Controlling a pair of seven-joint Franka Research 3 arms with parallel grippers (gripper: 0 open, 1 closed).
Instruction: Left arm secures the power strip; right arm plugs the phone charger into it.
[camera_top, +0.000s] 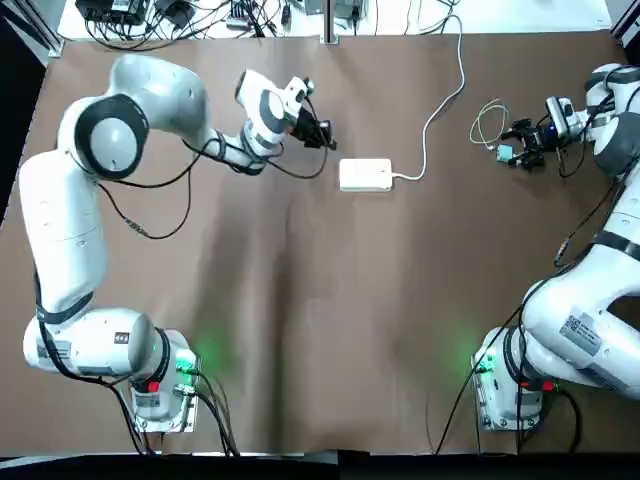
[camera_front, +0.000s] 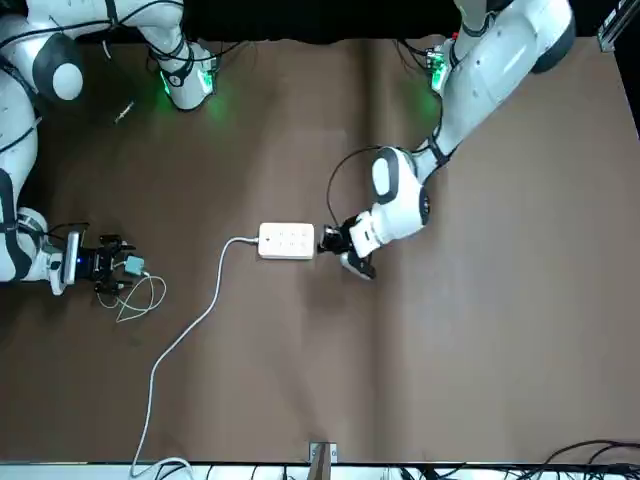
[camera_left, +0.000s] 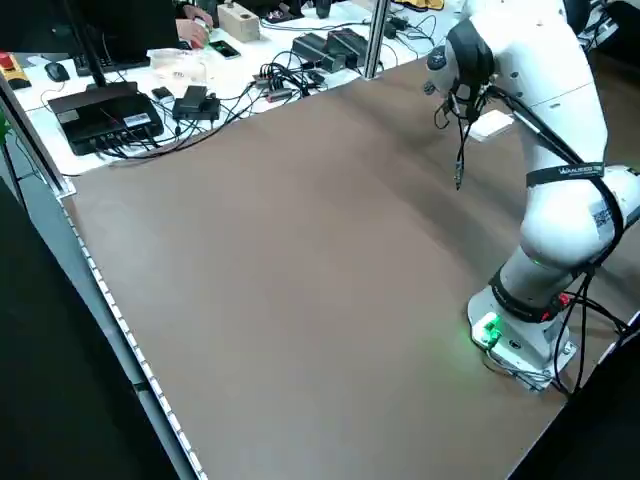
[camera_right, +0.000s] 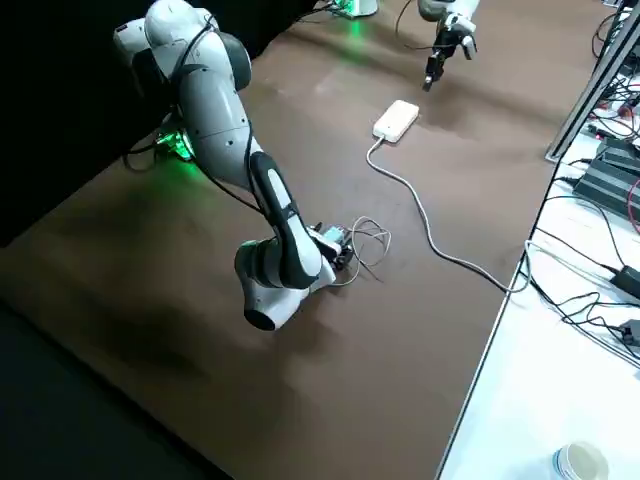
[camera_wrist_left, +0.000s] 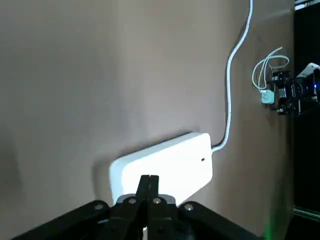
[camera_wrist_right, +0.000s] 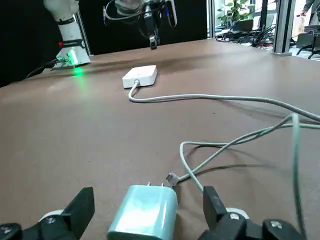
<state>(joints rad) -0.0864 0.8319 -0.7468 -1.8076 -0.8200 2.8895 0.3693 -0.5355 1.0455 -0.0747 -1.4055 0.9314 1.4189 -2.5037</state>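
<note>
On the tabletop (camera_top: 330, 300), the strip (camera_top: 366, 175) looks light, rigid: pin its cordless end, beside the left gripper (camera_wrist_left: 151, 177), fingers together. The charger (camera_wrist_right: 145, 212), probably slick, sits between the right gripper's (camera_wrist_right: 148, 194) wide-set fingers; pinch its sides.

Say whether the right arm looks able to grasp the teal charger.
Probably yes: the right gripper's fingers stand open either side of the charger, and nothing seems to block them.

green glow (camera_top: 213, 350) on the brown table (camera_top: 330, 300); soft, blurry shadows.
</note>
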